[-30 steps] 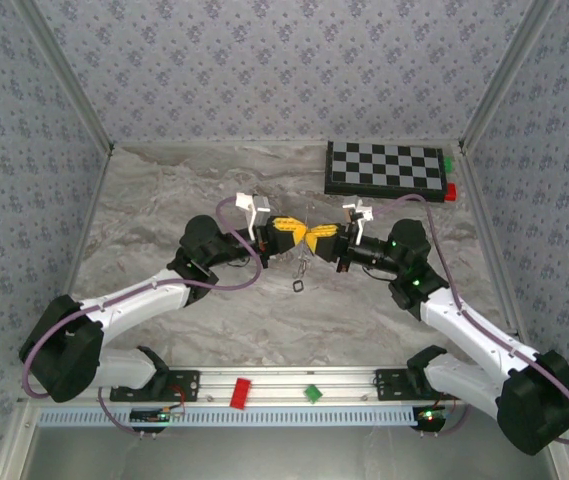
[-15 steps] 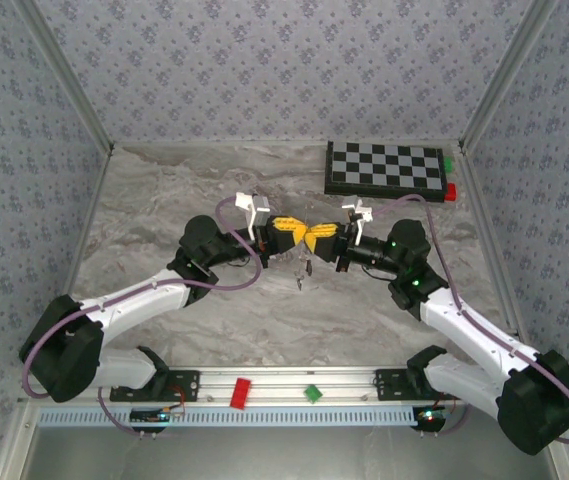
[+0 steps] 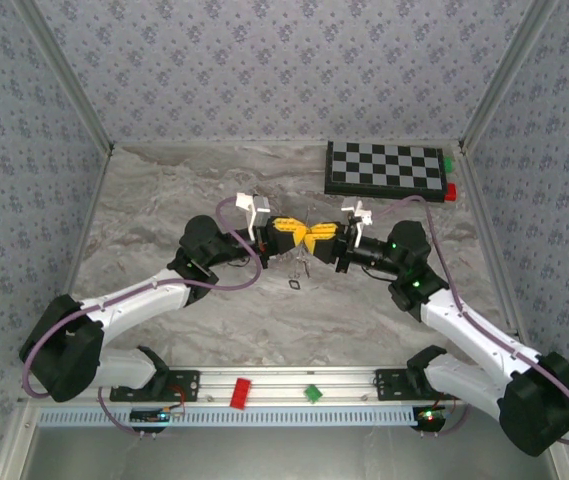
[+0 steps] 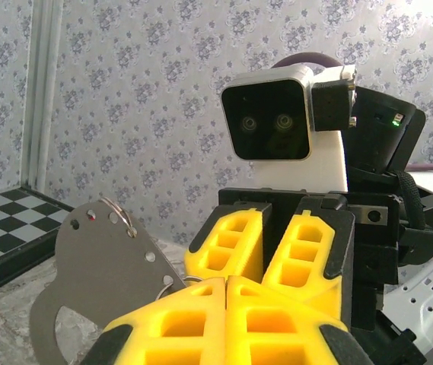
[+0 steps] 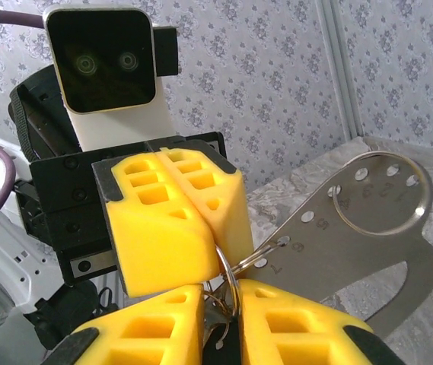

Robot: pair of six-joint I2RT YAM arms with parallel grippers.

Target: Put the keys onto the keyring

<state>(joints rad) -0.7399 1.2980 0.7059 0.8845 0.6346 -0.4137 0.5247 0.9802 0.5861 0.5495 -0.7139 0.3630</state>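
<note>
My two grippers meet tip to tip above the middle of the table. The left gripper [image 3: 297,236] [image 4: 226,283] has its yellow fingers pressed together, apparently pinching the keyring [image 5: 230,266], a thin metal loop that runs between both sets of fingertips. The right gripper [image 3: 316,238] [image 5: 227,293] is shut on a bunch of keys [image 5: 227,346]: a black head and thin metal blades sit in its gap, on that loop. A grey metal tag [image 5: 368,236] [image 4: 98,285] with numbered holes hangs from the loop. In the top view something small dangles below the fingertips [image 3: 305,266].
The checkered board [image 3: 384,168] lies at the back right, with a green block [image 3: 449,162] and a red block [image 3: 451,192] at its right end. A small dark item [image 3: 295,287] hangs below the grippers. Red [image 3: 240,392] and green [image 3: 312,393] tags sit on the front rail.
Both arms stay in place. The piece dangling under the fingertips has swung a little.
</note>
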